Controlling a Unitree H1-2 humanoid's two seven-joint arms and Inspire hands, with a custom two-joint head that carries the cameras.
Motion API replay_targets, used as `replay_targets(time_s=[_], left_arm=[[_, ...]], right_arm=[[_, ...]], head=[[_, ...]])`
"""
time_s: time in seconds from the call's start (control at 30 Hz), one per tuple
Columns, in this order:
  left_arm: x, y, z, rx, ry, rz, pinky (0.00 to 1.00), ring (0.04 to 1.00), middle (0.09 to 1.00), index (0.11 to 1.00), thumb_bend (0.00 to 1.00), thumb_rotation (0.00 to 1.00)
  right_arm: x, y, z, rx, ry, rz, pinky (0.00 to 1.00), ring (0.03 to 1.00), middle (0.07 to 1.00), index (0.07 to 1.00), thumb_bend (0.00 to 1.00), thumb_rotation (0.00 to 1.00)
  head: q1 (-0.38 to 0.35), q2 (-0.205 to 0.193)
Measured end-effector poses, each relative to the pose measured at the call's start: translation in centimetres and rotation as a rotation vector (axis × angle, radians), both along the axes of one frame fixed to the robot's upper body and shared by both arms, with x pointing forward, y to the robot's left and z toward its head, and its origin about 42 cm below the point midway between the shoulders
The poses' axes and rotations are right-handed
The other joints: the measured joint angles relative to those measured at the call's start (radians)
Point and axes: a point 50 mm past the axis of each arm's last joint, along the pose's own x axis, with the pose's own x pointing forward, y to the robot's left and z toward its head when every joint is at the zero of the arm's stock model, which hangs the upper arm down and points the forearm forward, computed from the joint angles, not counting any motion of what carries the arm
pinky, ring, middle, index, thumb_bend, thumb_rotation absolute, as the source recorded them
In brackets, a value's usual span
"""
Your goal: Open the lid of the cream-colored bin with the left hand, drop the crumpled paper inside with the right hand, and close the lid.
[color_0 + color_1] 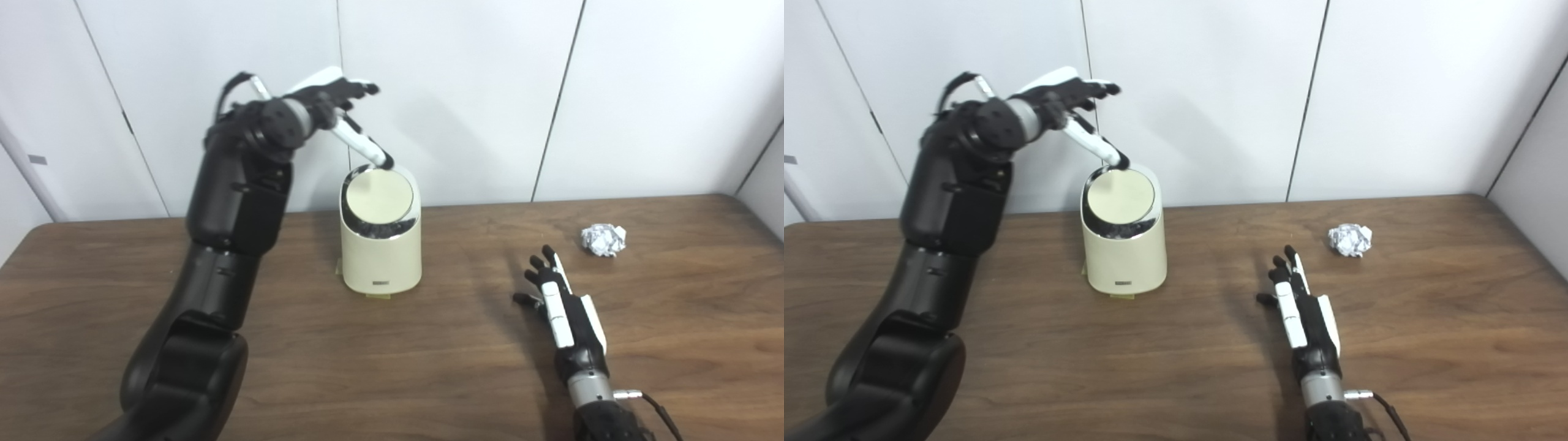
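Note:
The cream-colored bin [381, 260] stands upright on the table, its round lid [378, 197] lying flat in a chrome ring. My left hand [334, 101] hovers above and to the left of the bin with fingers spread. Its thumb reaches down and its tip is in the air above the lid. The crumpled paper [604, 239], a silver ball, lies on the table at the right. My right hand [560, 300] rests low over the table, open and holding nothing, a short way in front and to the left of the paper.
The brown wooden table [429, 355] runs across the whole view. White wall panels stand close behind the bin. My bulky black left arm [226, 245] rises to the left of the bin.

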Motion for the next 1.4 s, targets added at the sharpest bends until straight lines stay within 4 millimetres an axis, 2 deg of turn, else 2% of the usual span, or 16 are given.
replay_targets(time_s=[0.07,0.13,0.2,0.4,0.47,0.53,0.6,0.67,0.8,1.07,1.17,1.4], left_arm=[[0.2,-0.9,-0.3,0.054,-0.014,-0.006,0.80,0.948,0.995,0.989,0.92,0.13],[0.4,-1.7,-0.8,0.107,-0.025,-0.008,0.78,0.923,0.966,0.970,0.92,0.14],[0.7,-2.2,-1.1,0.153,-0.027,-0.007,0.79,0.942,0.973,0.961,0.94,0.16],[0.5,-3.4,-1.5,0.296,-0.070,-0.031,0.69,0.922,0.964,0.930,0.96,0.18],[0.5,-3.6,-1.7,0.321,-0.084,-0.043,0.74,0.949,0.972,0.934,0.94,0.13],[0.5,-3.7,-1.9,0.325,-0.106,-0.041,0.93,0.986,0.978,0.934,0.92,0.09],[0.6,-3.8,-2.1,0.340,-0.139,-0.045,0.98,0.997,0.978,0.929,0.92,0.07],[0.6,-4.0,-2.4,0.362,-0.160,-0.060,0.97,0.995,0.976,0.926,0.91,0.06],[0.4,-4.2,-3.1,0.398,-0.180,-0.078,0.89,0.976,0.968,0.915,0.92,0.06],[0.7,-3.2,-3.5,0.443,-0.170,-0.061,0.88,0.963,0.959,0.915,0.92,0.08],[1.0,-2.9,-3.7,0.448,-0.162,-0.049,0.83,0.943,0.951,0.905,0.93,0.09],[1.1,-2.7,-3.7,0.447,-0.161,-0.043,0.84,0.935,0.951,0.901,0.93,0.08]], right_arm=[[0.0,0.0,0.0,0.000,0.005,-0.001,0.94,0.927,0.957,0.995,0.47,1.00],[0.0,0.1,0.0,-0.001,0.008,-0.004,0.93,0.924,0.954,0.993,0.48,1.00],[0.0,0.2,0.0,0.001,0.008,-0.009,0.94,0.925,0.956,0.993,0.47,1.00],[0.0,0.4,0.0,0.004,0.008,-0.017,0.93,0.923,0.952,0.992,0.49,1.00],[0.0,0.5,0.0,0.004,0.008,-0.020,0.93,0.926,0.954,0.993,0.49,1.00],[0.0,0.6,0.0,0.002,0.007,-0.023,0.92,0.920,0.950,0.991,0.48,1.00],[0.0,0.7,0.0,-0.007,0.003,-0.024,0.90,0.911,0.943,0.989,0.47,1.00],[0.0,0.8,0.1,-0.014,-0.007,-0.022,0.90,0.911,0.943,0.988,0.48,1.00],[0.1,0.9,0.2,-0.018,-0.013,-0.024,0.89,0.914,0.944,0.990,0.49,1.00],[0.2,0.9,0.2,-0.023,-0.014,-0.025,0.89,0.909,0.939,0.991,0.48,1.00],[0.2,1.0,0.2,-0.024,-0.014,-0.025,0.89,0.908,0.939,0.990,0.48,1.00],[0.2,1.0,0.2,-0.029,-0.015,-0.024,0.88,0.907,0.939,0.986,0.49,1.00]], head=[[0.002,0.002],[0.000,0.003],[-0.002,0.005],[0.003,0.011],[0.005,0.009],[0.005,0.006],[0.006,0.005],[0.005,0.005],[0.005,0.009],[0.008,0.006],[0.011,0.005],[0.009,0.006]])
